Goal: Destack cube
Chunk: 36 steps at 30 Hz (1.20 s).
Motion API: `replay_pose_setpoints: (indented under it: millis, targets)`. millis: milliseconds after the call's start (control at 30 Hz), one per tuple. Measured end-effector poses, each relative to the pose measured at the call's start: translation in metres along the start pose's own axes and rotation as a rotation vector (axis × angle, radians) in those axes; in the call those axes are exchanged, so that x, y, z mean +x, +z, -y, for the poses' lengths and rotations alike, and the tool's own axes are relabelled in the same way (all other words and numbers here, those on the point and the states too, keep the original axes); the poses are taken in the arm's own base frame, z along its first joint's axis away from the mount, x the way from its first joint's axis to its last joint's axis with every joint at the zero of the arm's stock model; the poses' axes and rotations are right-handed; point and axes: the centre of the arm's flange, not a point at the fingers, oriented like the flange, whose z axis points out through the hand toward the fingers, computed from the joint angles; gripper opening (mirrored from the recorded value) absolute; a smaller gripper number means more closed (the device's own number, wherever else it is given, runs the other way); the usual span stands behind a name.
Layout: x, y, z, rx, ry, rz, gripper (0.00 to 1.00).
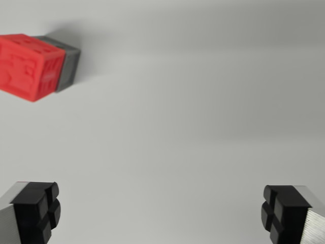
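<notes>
Nothing done yet, red cube still sits on the grey cube, gripper wide open and empty, well apart

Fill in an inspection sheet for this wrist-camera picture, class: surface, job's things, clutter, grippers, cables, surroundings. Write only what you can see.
Surface: plain light grey surface, bare apart from the cubes.
Job's things: red cube at the wrist view's upper left, stacked against a grey cube that shows partly behind it; still together.
Clutter: nothing seen.
Grippers: gripper open, black fingertips wide apart at the bottom corners, holding nothing, well away from the cubes.
Cables: nothing seen.
Surroundings: nothing seen beyond the surface.
</notes>
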Motion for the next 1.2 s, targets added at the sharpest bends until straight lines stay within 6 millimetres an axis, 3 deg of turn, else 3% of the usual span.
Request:
replay_pose_setpoints:
  millis: [700, 1200]
  targets:
    - [-0.028, 0.045, 0.038, 0.002, 0.11, -0.01, 1.0]
    - [-0.055, 0.089, 0.074, 0.004, 0.214, -0.021, 1.0]
